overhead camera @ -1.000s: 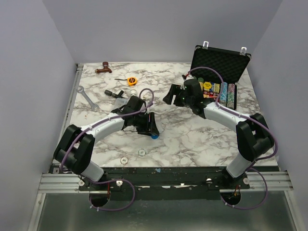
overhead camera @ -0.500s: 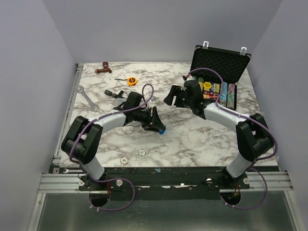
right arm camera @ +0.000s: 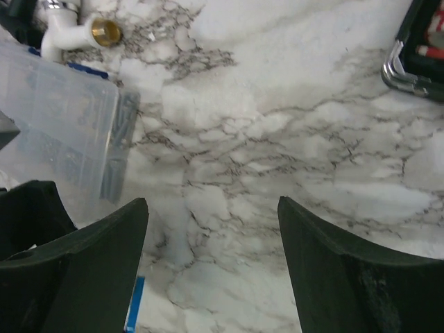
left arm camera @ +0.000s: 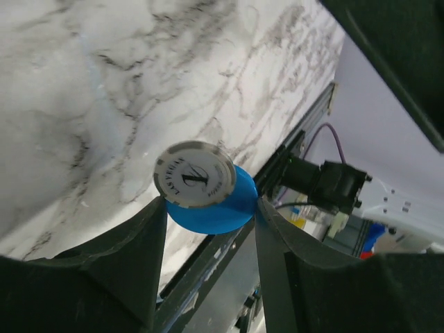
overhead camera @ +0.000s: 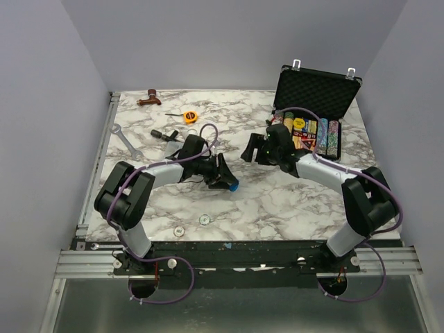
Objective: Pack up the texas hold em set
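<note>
The marble-patterned table [overhead camera: 291, 201] lies as it did a second ago, and the black case [overhead camera: 318, 89] has stayed at its far right corner, its foam-lined lid propped upright and rows of multicoloured chips [overhead camera: 316, 132] laid in its tray. The left arm has been swung inward since then, so that the left gripper [overhead camera: 226, 182] is now carried nearer the table's middle, while the right gripper [overhead camera: 248, 150] has been drawn a little toward the near edge. Only from the left wrist is the grip made plain. There the black, wedge-shaped fingers [left arm camera: 142, 243] are closed on the rim of a glossy blue disc [left arm camera: 215, 211], with a round white chip [left arm camera: 193, 182] with grey edge marks pressed against its face. Overhead, just a blue spot is shown. From the right wrist that gripper's jaws are seen standing wide apart over the marble with nothing between them, with a clear plastic box [right arm camera: 59, 128] to one side and the case's silver latch [right arm camera: 388, 69] at the opposite edge.
</note>
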